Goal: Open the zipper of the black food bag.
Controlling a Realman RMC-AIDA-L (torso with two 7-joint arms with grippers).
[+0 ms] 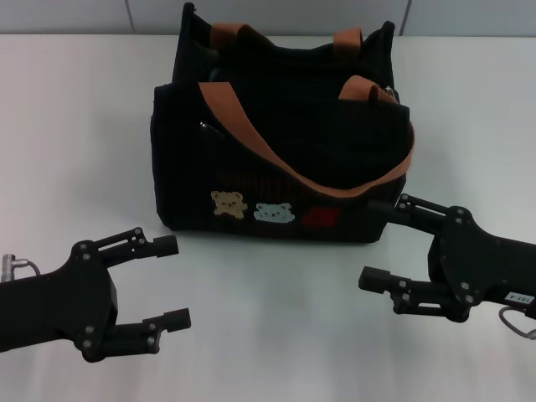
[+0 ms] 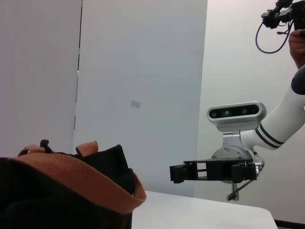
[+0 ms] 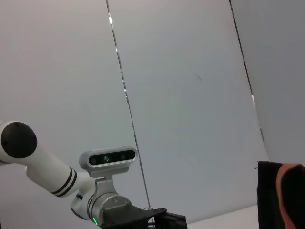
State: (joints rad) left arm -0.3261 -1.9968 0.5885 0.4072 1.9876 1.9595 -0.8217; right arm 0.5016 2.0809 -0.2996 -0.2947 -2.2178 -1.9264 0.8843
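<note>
The black food bag (image 1: 276, 180) stands upright mid-table, with tan-brown handles, a tan strap (image 1: 251, 138) draped across its top, and bear patches on the near face. Its top zipper is black on black under the strap, and I cannot pick out its pull. My left gripper (image 1: 172, 282) hovers open near the front left of the bag, holding nothing. To the bag's front right, my right gripper (image 1: 383, 241) is open too, its far finger close to the bag's near right corner. The left wrist view shows the bag (image 2: 57, 200) and the right gripper (image 2: 175, 173) beyond it.
White table (image 1: 75, 134) surrounds the bag, with a pale wall behind. In the right wrist view a sliver of the bag (image 3: 281, 200) shows at one edge, and the left arm's wrist camera (image 3: 108, 157) is farther off.
</note>
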